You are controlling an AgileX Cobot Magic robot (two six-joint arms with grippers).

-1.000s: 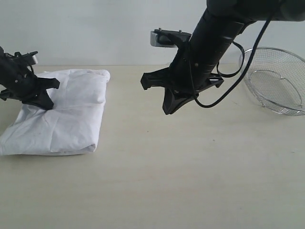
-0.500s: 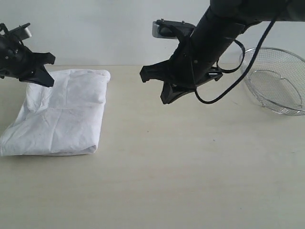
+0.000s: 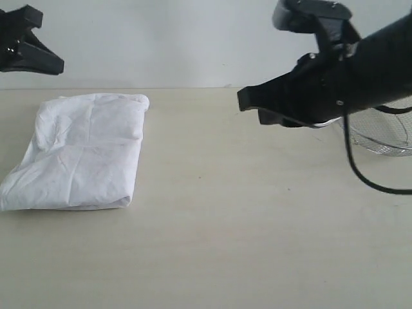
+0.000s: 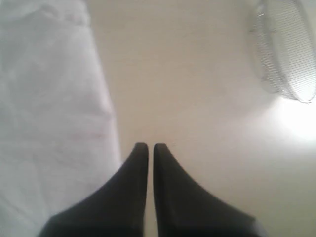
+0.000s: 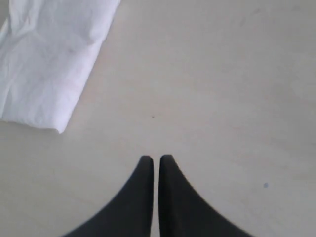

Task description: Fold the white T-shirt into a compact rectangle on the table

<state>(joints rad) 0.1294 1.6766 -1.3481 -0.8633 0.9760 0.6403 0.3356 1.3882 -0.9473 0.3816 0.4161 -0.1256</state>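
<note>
The white T-shirt lies folded into a wrinkled rectangle on the left of the pale table; it also shows in the left wrist view and the right wrist view. My left gripper hangs shut and empty high above the shirt's far left corner, its tips close together. My right gripper is shut and empty too, raised over the table's right half, well clear of the shirt, with its tips nearly touching.
A round wire-mesh basket stands at the back right, partly behind my right arm; it shows in the left wrist view too. A black cable loops below the right arm.
My left gripper has lifted off the shirt and drawn up and back to the left. The right arm has swung up and to the right, toward the basket. The shirt has not moved.
</note>
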